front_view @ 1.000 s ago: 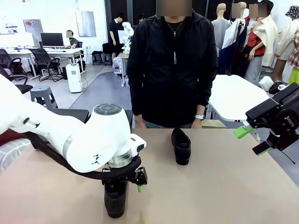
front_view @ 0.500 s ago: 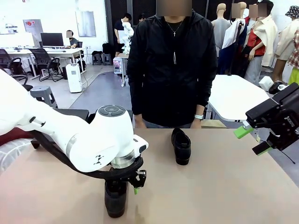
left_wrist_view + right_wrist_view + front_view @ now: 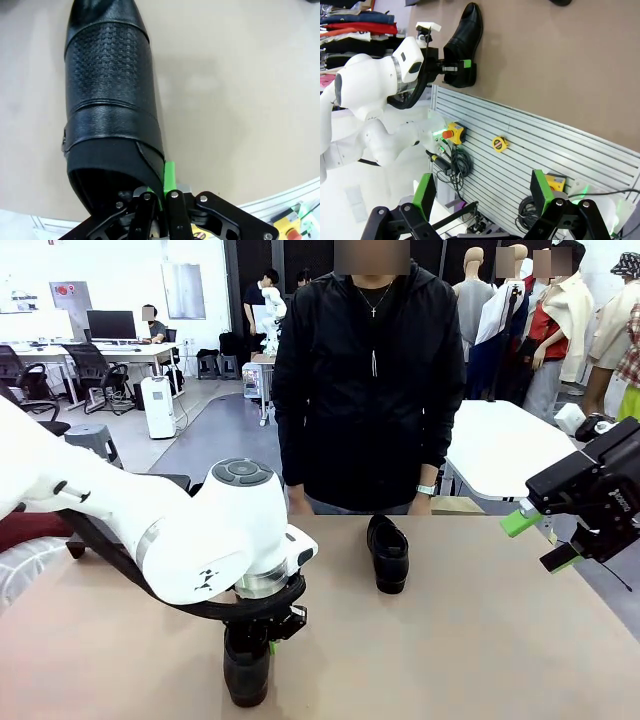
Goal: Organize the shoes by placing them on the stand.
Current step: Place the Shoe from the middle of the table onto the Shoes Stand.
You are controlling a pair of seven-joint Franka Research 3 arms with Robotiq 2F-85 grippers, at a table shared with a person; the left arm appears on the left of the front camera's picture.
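A tall-cut black shoe point(image 3: 247, 672) stands near the table's front edge, toe toward the person. My left gripper point(image 3: 274, 632) sits over its heel end. In the left wrist view the shoe point(image 3: 107, 100) has a textured upper, and the left gripper point(image 3: 162, 189) is shut on the rim of its opening, one green pad point(image 3: 169, 174) outside the leather. A second shoe point(image 3: 388, 552), a low loafer, lies at the table's far middle. My right gripper point(image 3: 541, 539) hovers open at the right edge, holding nothing; its fingers point(image 3: 424, 193) stand wide apart. The stand is partly hidden behind my left arm.
A person in a black hooded jacket point(image 3: 365, 390) stands at the far edge, hands down. Bare brown tabletop point(image 3: 480, 640) lies between the shoes and to the right. The right wrist view shows a slotted metal panel point(image 3: 530, 140) with a yellow tape measure point(image 3: 499, 144) below the table's edge.
My left gripper has closed from wide open onto the near shoe's rim and dropped slightly. The right arm, the loafer and the person have stayed put.
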